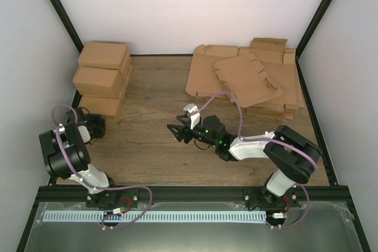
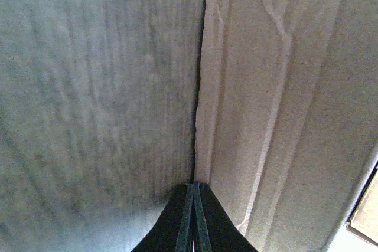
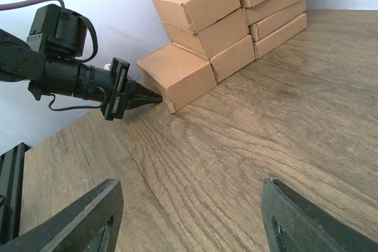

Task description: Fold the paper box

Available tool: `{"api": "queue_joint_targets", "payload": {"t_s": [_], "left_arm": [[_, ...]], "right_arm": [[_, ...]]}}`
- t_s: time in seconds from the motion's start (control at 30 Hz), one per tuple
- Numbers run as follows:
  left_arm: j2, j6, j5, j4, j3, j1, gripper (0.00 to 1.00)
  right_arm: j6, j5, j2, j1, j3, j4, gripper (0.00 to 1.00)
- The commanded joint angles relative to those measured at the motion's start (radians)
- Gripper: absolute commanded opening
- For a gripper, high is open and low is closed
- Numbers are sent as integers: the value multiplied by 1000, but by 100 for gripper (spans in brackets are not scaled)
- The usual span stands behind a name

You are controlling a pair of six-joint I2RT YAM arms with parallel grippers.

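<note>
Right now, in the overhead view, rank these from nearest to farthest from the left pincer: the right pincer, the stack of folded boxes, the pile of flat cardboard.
1. Stack of folded boxes: far left, right at the tip of the left pincer.
2. Right pincer: mid-table.
3. Pile of flat cardboard: far right corner.

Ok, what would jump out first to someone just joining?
A stack of folded cartons sits far left, with the shut left gripper nosed up against the lowest carton. A pile of flat blanks lies far right, and the open right gripper hovers over bare table mid-scene.
</note>
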Motion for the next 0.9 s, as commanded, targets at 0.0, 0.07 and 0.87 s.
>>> {"api": "queue_joint_targets", "payload": {"t_s": [0.0,0.07,0.87], "left_arm": [[56,-50,-25,23,11,-25,4],[72,-66,-31,35,17,-36,4],[181,-139,-99,96,116,-103,4]], "right_arm": [[-26,26,-4,-7,-3,45,67],[-25,26,-4,-10,-5,46,67],[-35,54,-31,-22,-47,89,67]]}}
